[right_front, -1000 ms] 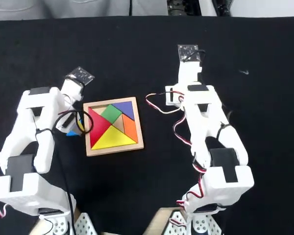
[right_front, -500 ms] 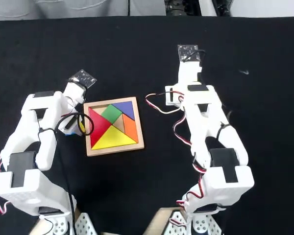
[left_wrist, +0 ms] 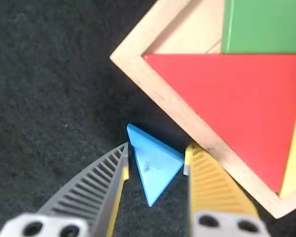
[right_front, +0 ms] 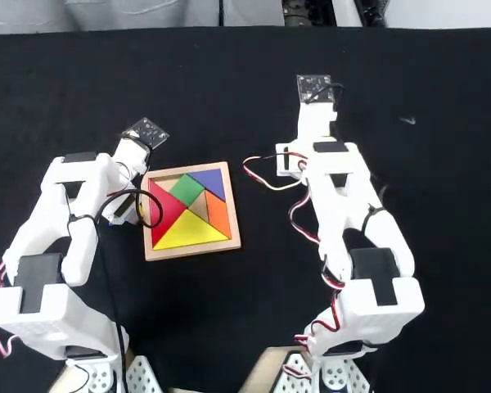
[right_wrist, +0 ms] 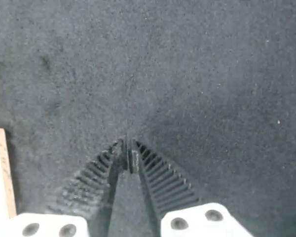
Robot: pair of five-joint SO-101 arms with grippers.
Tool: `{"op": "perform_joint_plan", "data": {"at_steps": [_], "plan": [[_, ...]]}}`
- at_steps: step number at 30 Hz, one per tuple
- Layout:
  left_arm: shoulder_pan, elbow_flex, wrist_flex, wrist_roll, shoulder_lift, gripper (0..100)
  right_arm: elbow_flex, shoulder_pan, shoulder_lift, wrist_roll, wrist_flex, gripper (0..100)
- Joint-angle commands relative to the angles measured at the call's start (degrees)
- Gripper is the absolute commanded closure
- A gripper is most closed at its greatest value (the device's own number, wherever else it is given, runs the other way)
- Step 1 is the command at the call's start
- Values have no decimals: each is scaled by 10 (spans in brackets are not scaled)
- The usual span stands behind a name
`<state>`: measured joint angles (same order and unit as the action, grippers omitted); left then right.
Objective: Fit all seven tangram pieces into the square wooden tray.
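The square wooden tray (right_front: pixel 233 244) lies between the two arms, with red (right_front: pixel 165 213), yellow (right_front: pixel 188 233), green (right_front: pixel 186 190), dark blue (right_front: pixel 211 182), orange (right_front: pixel 217 213) and tan (right_front: pixel 198 208) pieces in it. A triangular slot (left_wrist: pixel 187 34) at the corner beside the green square (left_wrist: pixel 266 24) shows bare wood. My left gripper (left_wrist: pixel 155 163) is part open around a small blue triangle (left_wrist: pixel 153 160) just outside the tray's rim (left_wrist: pixel 177 106), over the black cloth. In the high view the left gripper (right_front: pixel 129 210) sits against the tray's left side. My right gripper (right_wrist: pixel 127 153) is shut with nothing in it, over bare cloth.
Black cloth covers the whole table. The right arm (right_front: pixel 331 172) stands folded to the right of the tray, with a looped red and white cable (right_front: pixel 262 176) close to the tray's right rim. One strip of the tray's edge (right_wrist: pixel 1 173) shows in the right wrist view.
The left arm has barely moved and is still beside the tray's left rim with the blue triangle, which the arm now hides in the high view. The right arm is still.
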<state>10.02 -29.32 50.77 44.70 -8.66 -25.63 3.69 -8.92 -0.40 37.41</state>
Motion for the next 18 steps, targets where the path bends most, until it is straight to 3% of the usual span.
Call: {"op": "perform_joint_plan", "data": {"at_steps": [1,8,18], "plan": [[-6,7,-4,-6,7,820,31,-8,6,7,0,987],[-5,99,123,-4,11,820,31,-8,6,7,0,987],[-7,80,132,-6,7,815,31,-8,6,7,0,987]]}}
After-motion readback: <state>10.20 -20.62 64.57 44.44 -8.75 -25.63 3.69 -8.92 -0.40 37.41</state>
